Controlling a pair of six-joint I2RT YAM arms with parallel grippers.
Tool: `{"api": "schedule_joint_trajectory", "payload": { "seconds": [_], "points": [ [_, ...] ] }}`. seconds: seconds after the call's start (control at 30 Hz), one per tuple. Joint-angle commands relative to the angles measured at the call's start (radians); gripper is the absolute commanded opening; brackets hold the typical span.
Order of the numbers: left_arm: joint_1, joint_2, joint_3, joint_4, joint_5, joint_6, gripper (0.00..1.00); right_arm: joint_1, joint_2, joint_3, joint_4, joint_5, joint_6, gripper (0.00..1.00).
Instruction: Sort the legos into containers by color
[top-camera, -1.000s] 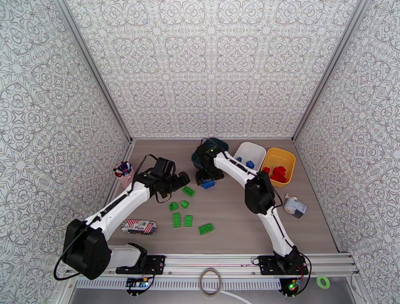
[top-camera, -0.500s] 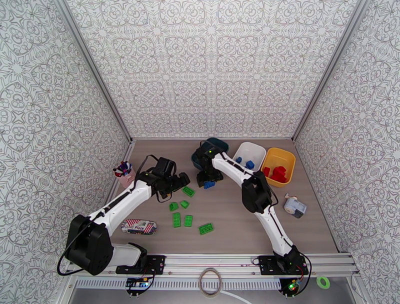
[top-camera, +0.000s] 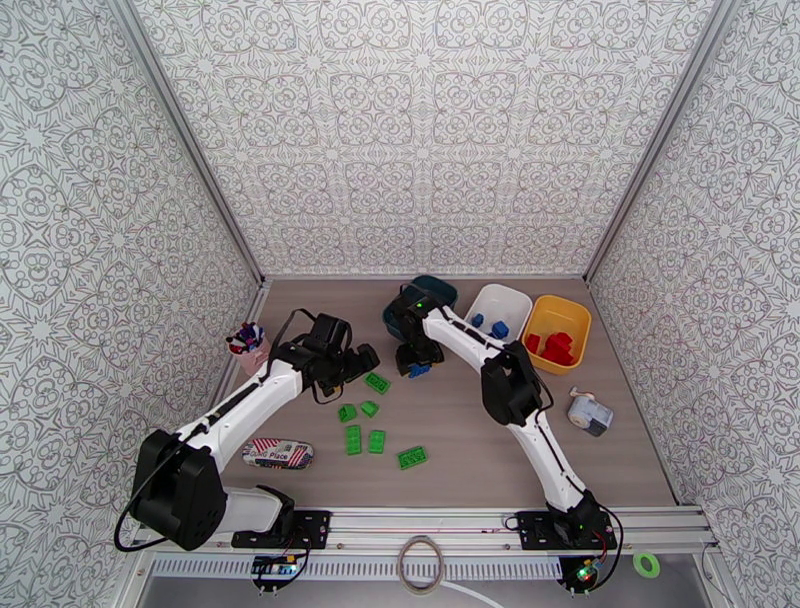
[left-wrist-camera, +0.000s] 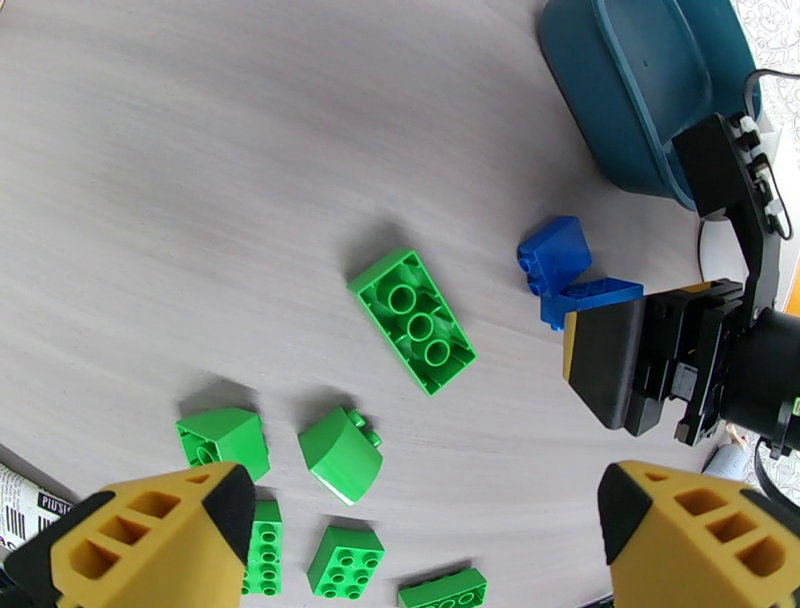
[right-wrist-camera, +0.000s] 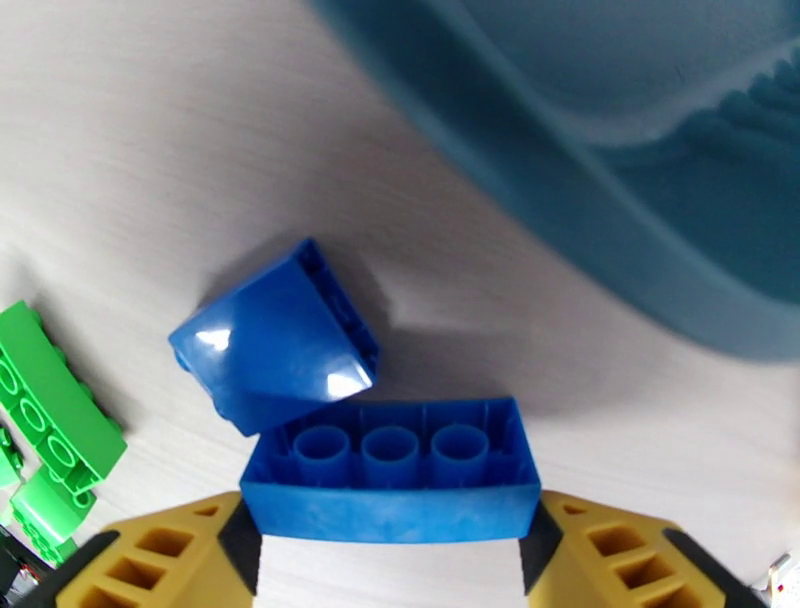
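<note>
Three bins stand in a row at the far right of the tabletop (top-camera: 600, 470): a teal bin (top-camera: 440, 288), a white bin (top-camera: 510, 298) and a yellow bin (top-camera: 572, 312). The white bin holds two blue bricks (top-camera: 499, 328). The yellow bin holds a heap of red bricks (top-camera: 556, 347) too bunched to count.

Two more blue pieces lie loose just in front of the teal bin. One is a long blue brick (right-wrist-camera: 390, 465), upside down, with three round tubes facing up. Its long axis runs straight across from one finger of the right claw (right-wrist-camera: 390, 560) to the other. The claw has closed in on it lengthwise, a pad against each short end, while the brick lies on the tabletop. The other is a sloped blue brick (right-wrist-camera: 275, 350), tipped on its side and touching one corner of the long one.

Six green bricks are spread on the tabletop nearer the arms. The farthest, a long green brick (left-wrist-camera: 412, 320), is also upside down, with three tubes up and its long axis on a diagonal. Below it lie five more green bricks (left-wrist-camera: 340, 460).

The left claw (left-wrist-camera: 420, 500) hangs over this green group, spread wide and holding nothing.
</note>
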Motion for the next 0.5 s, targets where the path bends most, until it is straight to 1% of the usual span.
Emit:
{"api": "schedule_joint_trajectory", "payload": {
  "seconds": [0.0, 0.23, 0.47],
  "points": [
    [0.007, 0.011, 0.024, -0.008, 0.015, 0.01, 0.96, -0.003, -0.027, -0.009, 0.004, 0.01, 0.018, 0.65],
    [-0.013, 0.046, 0.056, 0.0, 0.021, 0.018, 0.96, -0.003, -0.15, -0.109, 0.051, -0.013, 0.051, 0.62],
    [-0.064, 0.14, 0.138, 0.017, 0.044, 0.028, 0.96, -0.035, -0.302, -0.252, 0.099, -0.024, 0.078, 0.6]
  ]
}}
